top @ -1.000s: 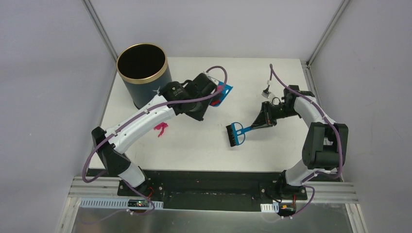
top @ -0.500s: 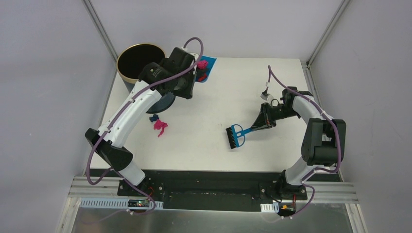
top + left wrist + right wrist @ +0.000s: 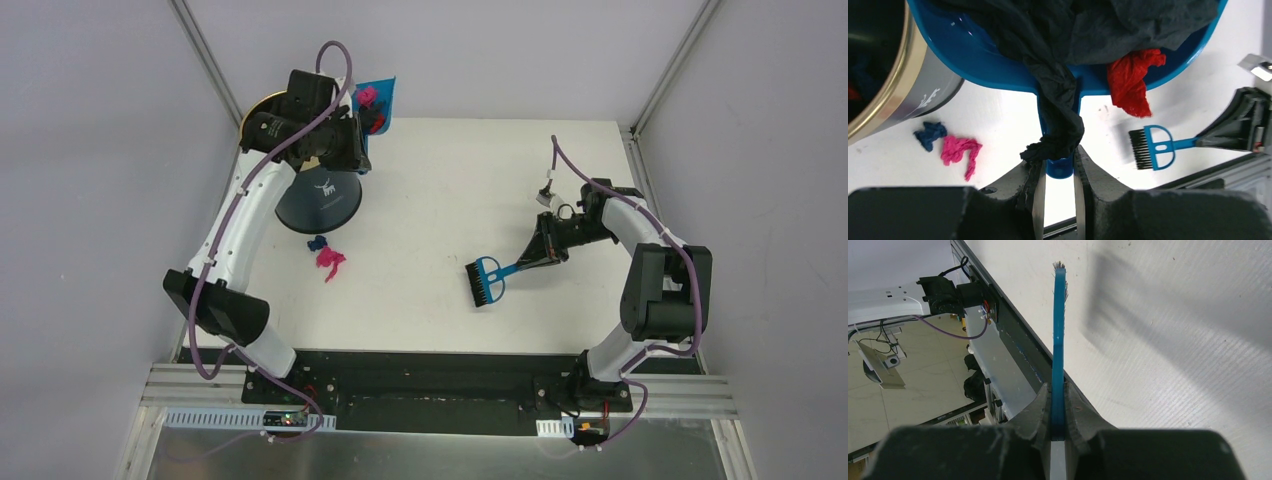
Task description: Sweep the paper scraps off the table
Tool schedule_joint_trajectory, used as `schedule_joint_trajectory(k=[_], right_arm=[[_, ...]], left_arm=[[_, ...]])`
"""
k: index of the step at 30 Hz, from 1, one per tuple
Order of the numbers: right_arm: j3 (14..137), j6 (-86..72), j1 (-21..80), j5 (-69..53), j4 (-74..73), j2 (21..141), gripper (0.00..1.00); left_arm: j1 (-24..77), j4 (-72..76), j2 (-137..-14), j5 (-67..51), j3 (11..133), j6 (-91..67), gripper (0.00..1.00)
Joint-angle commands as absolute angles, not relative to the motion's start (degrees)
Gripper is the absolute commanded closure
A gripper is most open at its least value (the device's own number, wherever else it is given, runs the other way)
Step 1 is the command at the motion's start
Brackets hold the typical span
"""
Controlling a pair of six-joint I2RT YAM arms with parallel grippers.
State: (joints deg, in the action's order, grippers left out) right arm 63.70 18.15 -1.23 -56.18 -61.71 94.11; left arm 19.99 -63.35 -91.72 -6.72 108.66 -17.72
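My left gripper (image 3: 1060, 165) is shut on the handle of the blue dustpan (image 3: 973, 55), held high beside the navy gold-rimmed bin (image 3: 322, 198); the pan (image 3: 382, 100) carries black (image 3: 1058, 110), red (image 3: 1133, 80) and magenta (image 3: 367, 97) paper scraps. A black scrap hangs down over the handle to my fingers. A magenta scrap (image 3: 329, 261) and a dark blue scrap (image 3: 316, 243) lie on the white table (image 3: 420, 300) near the bin; they also show in the left wrist view (image 3: 960, 150). My right gripper (image 3: 1058, 427) is shut on the blue hand brush (image 3: 487, 276), bristles just above the table.
The bin's gold rim (image 3: 883, 100) is at the left of the left wrist view, with dark scraps inside. The black front rail (image 3: 420, 365) runs along the table's near edge. Grey walls enclose the table on three sides.
My left arm has lifted the loaded dustpan up and left, from the table's middle to beside the bin's right side. The two scraps near the bin became uncovered. The right arm and brush have stayed still.
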Motion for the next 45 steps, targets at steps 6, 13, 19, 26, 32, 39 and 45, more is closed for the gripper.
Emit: schedule_joint_trajectory(k=[6,13,19,26,32,39,45], right_arm=[[63.94,19.42,-1.35,-56.71,-61.08,93.06,1.0],[64.5,20.04,-1.32,-56.34,-61.62,93.87,1.0],[64.59,20.14,-1.32,-55.84,-61.74,94.12,1.0],[64.86,20.21,-1.36,-55.85,-62.05,94.76,1.0],[64.84,20.22,-1.37,-55.66,-62.07,94.5,1.0],[64.86,20.17,-1.32,-55.71,-62.0,94.7,1.0],[64.95,20.21,-1.37,-55.71,-62.22,95.11,1.0]], left_arm=[[7.95,-41.86,-85.43,-28.2,98.96,-33.05,1.0],[2.24,-9.83,-79.43,-38.41,81.21,-53.02,1.0],[1.47,8.74,-76.02,-39.51,70.73,-63.2,1.0],[-1.05,26.51,-74.33,-39.1,61.58,-75.29,1.0],[-2.71,48.8,-78.65,-37.55,54.29,-93.42,1.0],[-2.7,78.73,-89.02,-32.68,52.73,-114.37,1.0],[-2.75,74.34,-86.09,-34.01,52.57,-110.71,1.0]])
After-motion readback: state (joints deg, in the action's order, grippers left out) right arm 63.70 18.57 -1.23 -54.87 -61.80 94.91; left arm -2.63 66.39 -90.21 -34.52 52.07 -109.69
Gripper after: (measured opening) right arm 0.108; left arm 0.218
